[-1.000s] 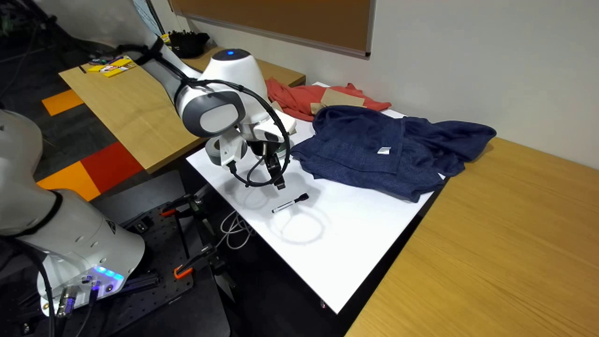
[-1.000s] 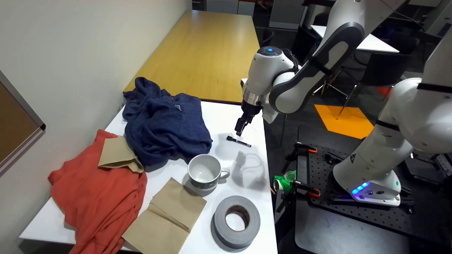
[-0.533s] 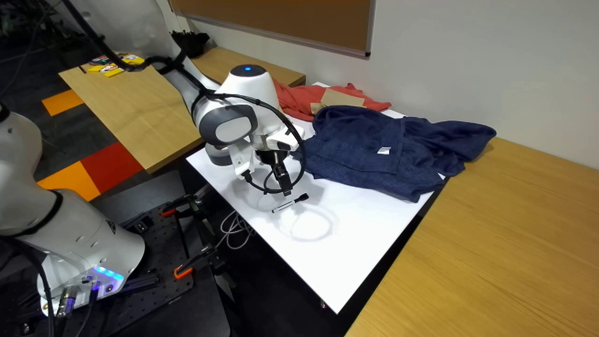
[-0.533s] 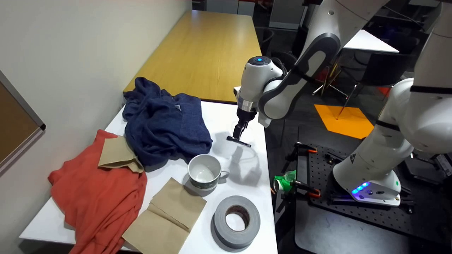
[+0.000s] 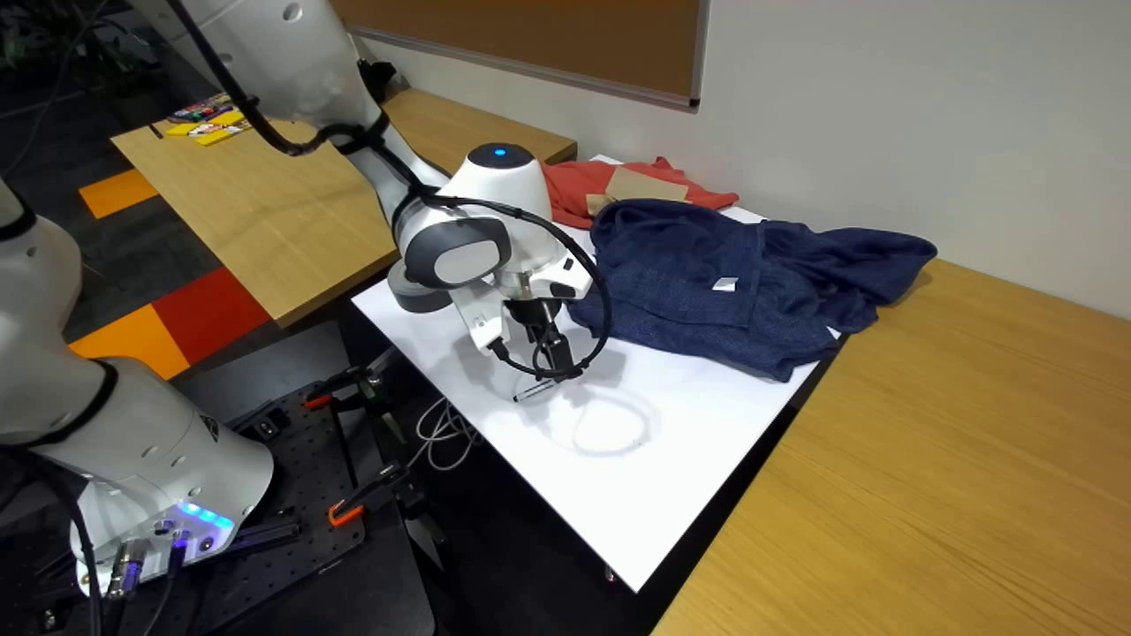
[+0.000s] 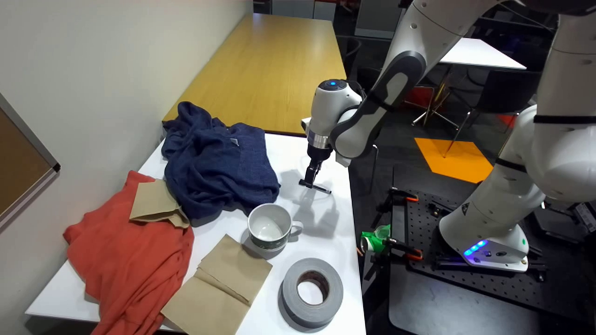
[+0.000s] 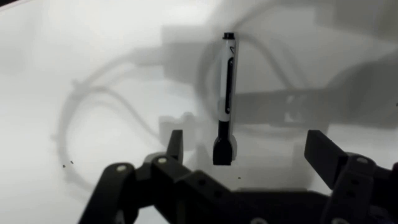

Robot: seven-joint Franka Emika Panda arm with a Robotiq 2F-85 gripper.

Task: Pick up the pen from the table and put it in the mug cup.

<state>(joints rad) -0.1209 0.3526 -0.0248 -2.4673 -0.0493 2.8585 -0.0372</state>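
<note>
The pen (image 7: 227,81), white with a black wide cap end, lies flat on the white table (image 5: 654,477). It also shows in both exterior views (image 5: 533,390) (image 6: 322,189), partly covered by the fingers. My gripper (image 7: 244,137) is open and empty, low over the pen's cap end; it also shows in an exterior view (image 6: 309,184). In the wrist view the cap end lies between the two fingers, nearer the left one. The mug cup (image 6: 269,238), whitish with a green band and a handle, stands upright in an exterior view; in the other view the arm hides it.
A grey tape roll (image 6: 291,295) and folded brown paper (image 6: 219,298) lie near the mug. A navy cloth (image 6: 219,172) and a red cloth (image 6: 139,260) lie along the wall side. A wooden tabletop (image 5: 954,459) adjoins the white table.
My gripper has moved down and across to the pen's cap end, staying open in the wrist view now. The pen and mug have not moved.
</note>
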